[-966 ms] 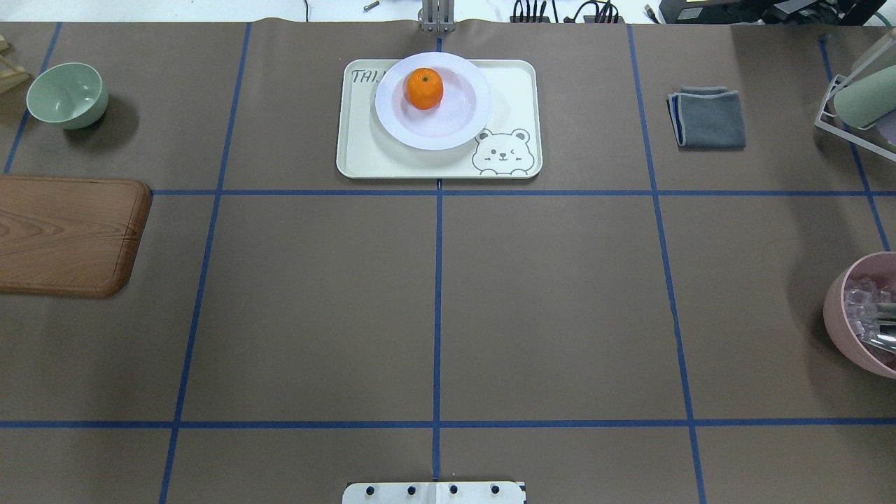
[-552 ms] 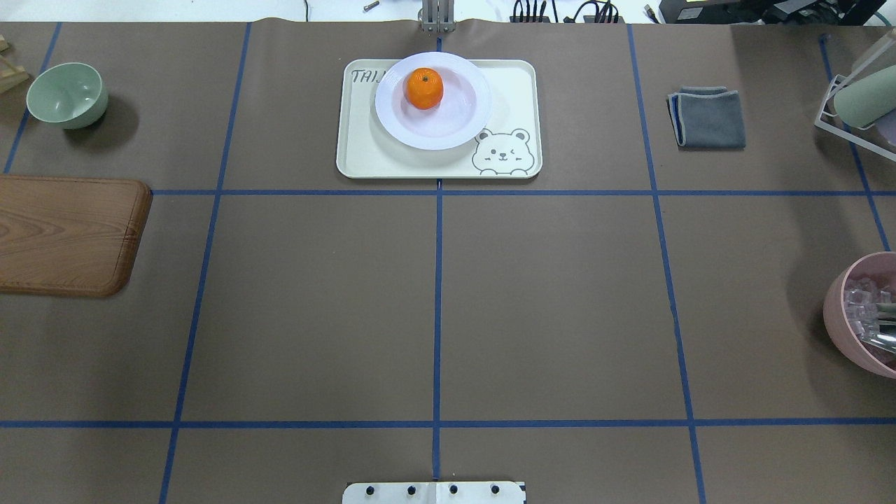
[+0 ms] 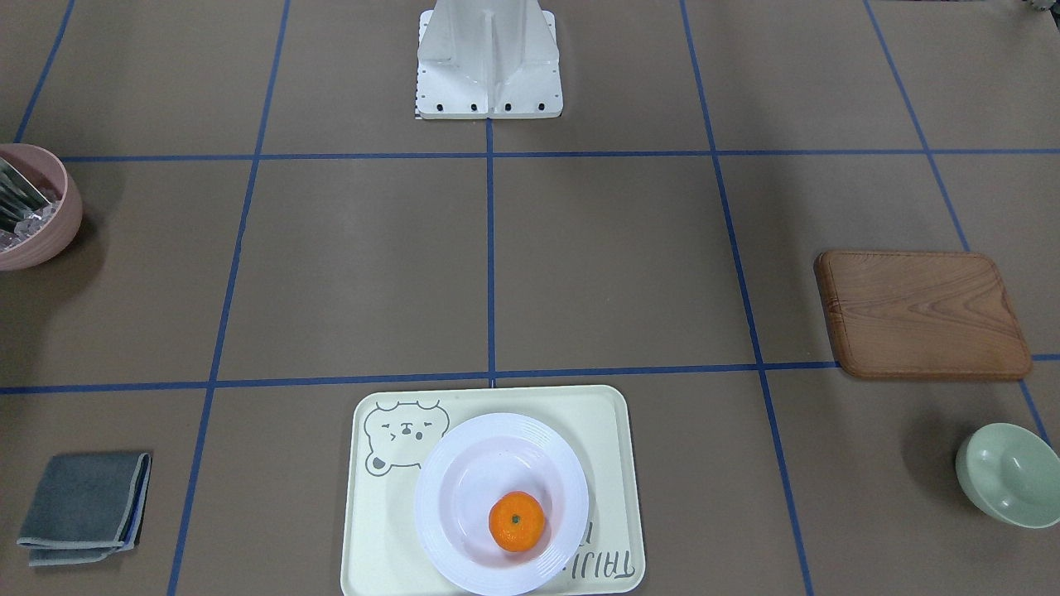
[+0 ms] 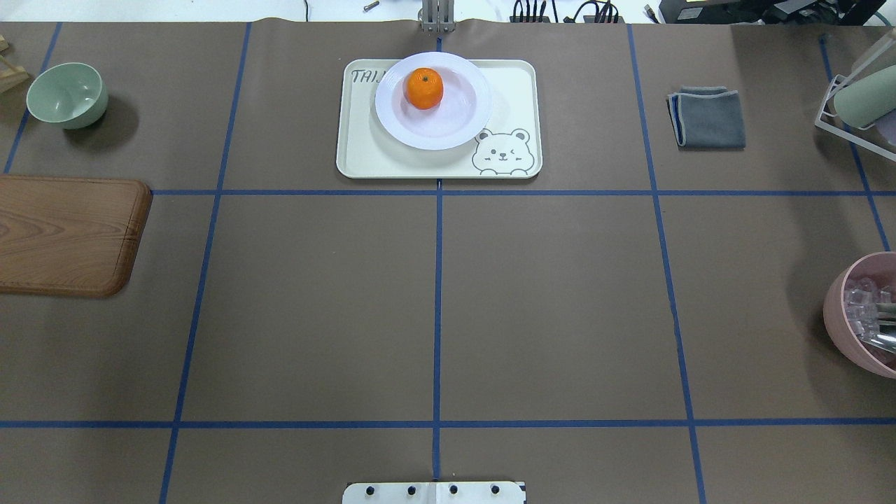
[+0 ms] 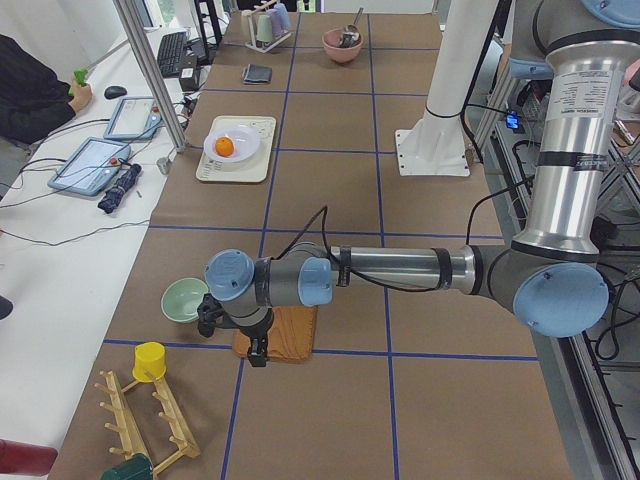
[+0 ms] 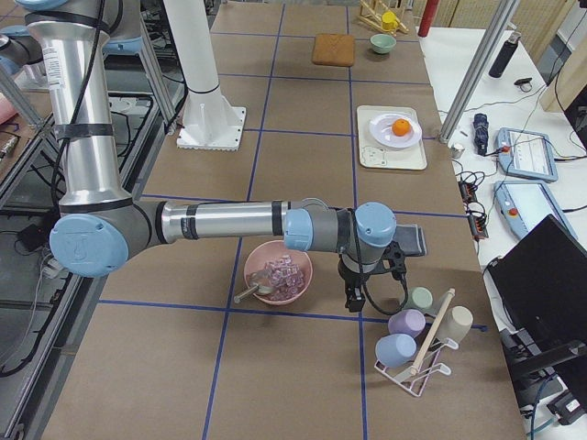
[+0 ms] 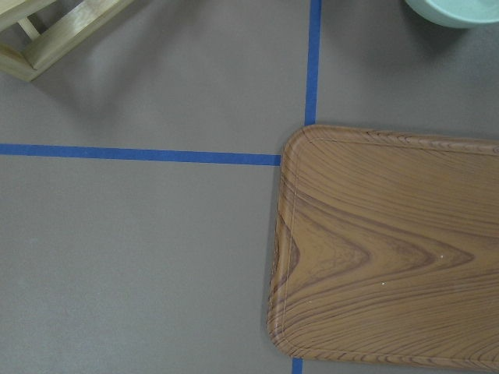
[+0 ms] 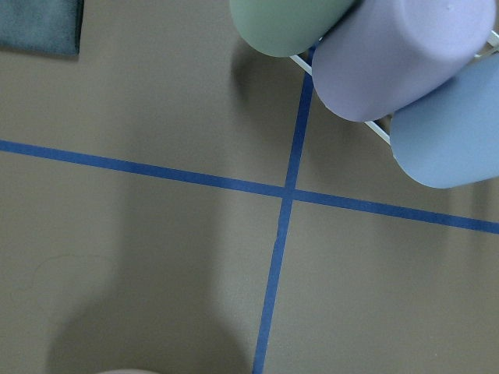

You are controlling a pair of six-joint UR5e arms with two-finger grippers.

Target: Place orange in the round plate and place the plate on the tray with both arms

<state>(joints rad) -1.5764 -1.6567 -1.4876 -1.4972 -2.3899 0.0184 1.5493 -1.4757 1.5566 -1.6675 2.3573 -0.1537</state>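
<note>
The orange (image 4: 423, 88) lies in the round plate (image 4: 448, 126), a little off its middle. The plate stands on the tray (image 4: 518, 91) at the table's far side, covering part of the grey lettering. In the front-facing view the orange (image 3: 516, 521) and plate (image 3: 464, 488) sit on the same tray (image 3: 604, 430). Both arms are far from it. My left gripper (image 5: 258, 352) hangs over the wooden board's end at the table's left; my right gripper (image 6: 353, 301) hangs between the pink bowl and the cup rack. Both are open.
A wooden board (image 4: 63, 234) and a pale-green bowl (image 4: 68, 94) lie at the left. At the right are a folded grey cloth (image 4: 708, 117), a pink bowl (image 4: 857, 315) and a cup rack (image 4: 857, 105). A person (image 5: 30, 95) sits beyond the table's far edge.
</note>
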